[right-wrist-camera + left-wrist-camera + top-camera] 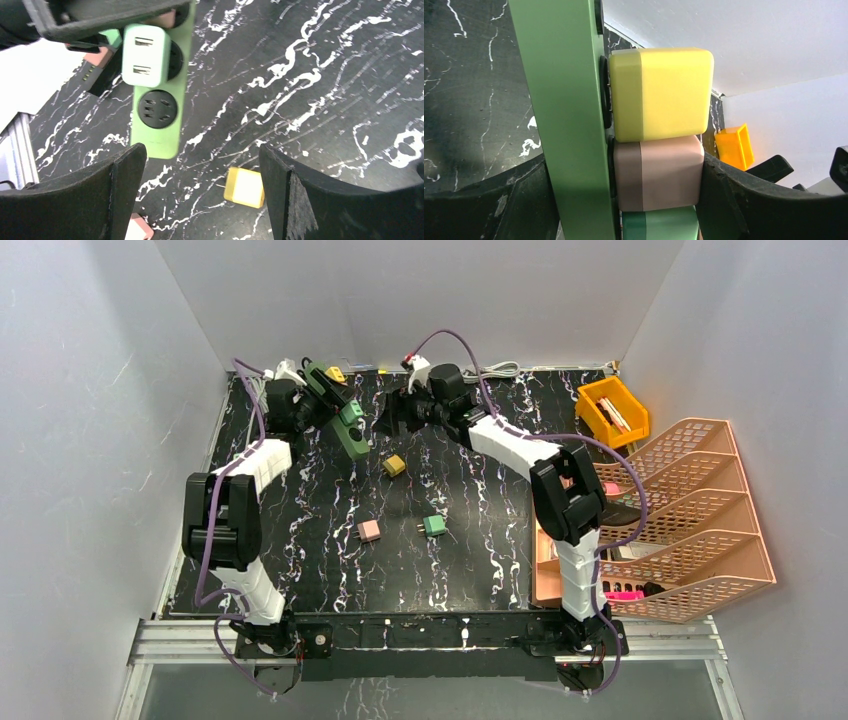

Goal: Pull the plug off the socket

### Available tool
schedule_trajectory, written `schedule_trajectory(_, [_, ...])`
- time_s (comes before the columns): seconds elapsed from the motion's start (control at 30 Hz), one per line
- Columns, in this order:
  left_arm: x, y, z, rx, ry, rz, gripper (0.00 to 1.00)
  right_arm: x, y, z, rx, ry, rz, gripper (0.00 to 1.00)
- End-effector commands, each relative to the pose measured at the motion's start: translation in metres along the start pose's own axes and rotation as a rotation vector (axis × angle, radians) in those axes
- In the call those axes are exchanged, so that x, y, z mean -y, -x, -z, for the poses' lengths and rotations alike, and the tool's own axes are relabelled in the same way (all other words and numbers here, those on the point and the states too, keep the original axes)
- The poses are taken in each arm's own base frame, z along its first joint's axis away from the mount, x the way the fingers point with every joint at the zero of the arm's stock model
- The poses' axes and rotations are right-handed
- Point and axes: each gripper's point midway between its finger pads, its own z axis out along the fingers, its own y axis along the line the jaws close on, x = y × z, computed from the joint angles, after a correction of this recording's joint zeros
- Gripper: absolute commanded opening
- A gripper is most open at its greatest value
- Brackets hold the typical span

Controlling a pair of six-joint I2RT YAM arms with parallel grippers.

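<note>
Top external view, from the bases outward: a loose pink plug (369, 531) and a loose green plug (434, 526) lie on the black marbled table (300, 540), with a loose yellow plug (394, 465) beyond them. At the far left the left gripper (322, 405) holds the green power strip (350, 435), its free end pointing back toward the bases. The right gripper (398, 412) is just beside it. Finger positions are too small to read there.

Left wrist view shows its fingers (744, 200) clamped across the strip, one behind its back and the other against the pink plug (659, 172). That plug sits in the strip between a yellow plug (664, 95) and a green plug (664, 225).

Right wrist view alone shows the right fingers (295, 200) spread apart, holding nothing. Beyond them is the strip's free end with an empty socket (158, 109).
</note>
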Motion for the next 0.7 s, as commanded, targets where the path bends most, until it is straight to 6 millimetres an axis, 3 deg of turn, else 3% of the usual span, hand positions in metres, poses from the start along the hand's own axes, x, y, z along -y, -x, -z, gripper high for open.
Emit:
schedule_trajectory(0.0, [0.081, 0.045, 0.024, 0.146, -0.225, -0.075, 0.0, -0.041, 0.048, 0.0, 0.15, 0.141, 0.067, 0.9])
schedule_trajectory(0.23, [0.089, 0.034, 0.02, 0.126, -0.242, -0.078, 0.0, -0.05, 0.053, -0.015, 0.166, 0.188, 0.057, 0.89])
schedule_trajectory(0.43, [0.096, 0.029, 0.019, 0.118, -0.256, -0.083, 0.0, -0.046, 0.05, -0.034, 0.128, 0.199, 0.044, 0.75])
schedule_trajectory(0.5, [0.096, 0.029, 0.019, 0.119, -0.257, -0.085, 0.0, -0.047, 0.048, -0.038, 0.118, 0.212, 0.041, 0.6])
schedule_trajectory(0.63, [0.095, 0.03, 0.019, 0.126, -0.253, -0.086, 0.0, -0.045, 0.046, -0.044, 0.072, 0.212, 0.028, 0.0])
schedule_trajectory(0.67, [0.094, 0.03, 0.019, 0.131, -0.247, -0.088, 0.0, -0.044, 0.044, -0.044, 0.059, 0.207, 0.03, 0.0])
